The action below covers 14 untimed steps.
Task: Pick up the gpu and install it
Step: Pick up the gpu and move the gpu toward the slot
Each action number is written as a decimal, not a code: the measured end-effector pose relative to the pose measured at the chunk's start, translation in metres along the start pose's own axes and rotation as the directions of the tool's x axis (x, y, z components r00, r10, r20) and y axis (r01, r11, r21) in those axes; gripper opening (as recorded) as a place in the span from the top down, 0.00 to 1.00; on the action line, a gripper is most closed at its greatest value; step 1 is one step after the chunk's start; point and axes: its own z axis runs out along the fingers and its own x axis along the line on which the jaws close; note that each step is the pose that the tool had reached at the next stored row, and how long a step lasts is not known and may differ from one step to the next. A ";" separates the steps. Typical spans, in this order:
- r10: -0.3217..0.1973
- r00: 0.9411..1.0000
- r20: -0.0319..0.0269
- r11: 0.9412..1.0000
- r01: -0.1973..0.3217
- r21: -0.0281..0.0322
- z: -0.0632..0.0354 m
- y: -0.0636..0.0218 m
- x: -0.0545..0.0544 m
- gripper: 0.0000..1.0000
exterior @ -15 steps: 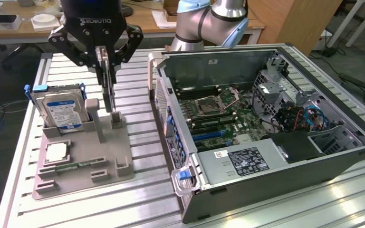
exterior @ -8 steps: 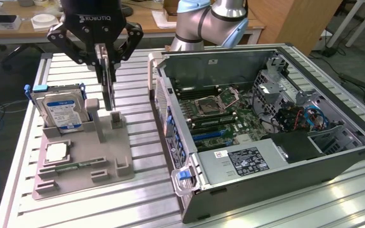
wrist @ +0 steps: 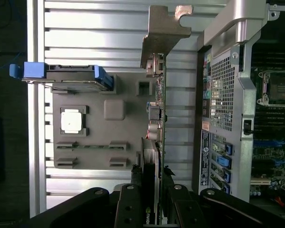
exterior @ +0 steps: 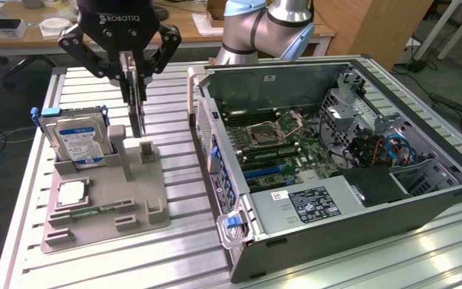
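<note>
— While we're on the exterior view, where is the gpu [exterior: 137, 111]?

— It hangs upright in the claw [exterior: 135, 75], which is clamped on the card from above. It's over the grey holder [exterior: 103, 205] on the worktop [exterior: 190, 259], just beside the hard drive [exterior: 79, 138]. I can't tell whether its lower edge is clear of the holder. The open computer case [exterior: 360, 232] stands to the exterior view's right, apart from the card.

— And the wrist view?

— That one looks edge-on along the card. The claw [wrist: 152, 204] has its fingers [wrist: 132, 206] pressed against either face of the gpu [wrist: 160, 114]. The pale metal bracket [wrist: 164, 28] is at the end farthest from the grip, and the case [wrist: 228, 95] lies alongside.

— How will it handle?

— Light and stiff, I'd judge, but fragile. It's a thin board with exposed components and a contact edge that shouldn't be knocked. The smooth faces could slip in a loose pinch, and a hard one risks crushing parts. The flat faces where the claw has it look like the right place to take hold. The bracket and the connector edge are best left alone.
</note>
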 end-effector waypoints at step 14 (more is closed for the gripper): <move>0.000 1.000 0.000 1.000 0.000 0.005 -0.0083 0.0001 0.000 0.74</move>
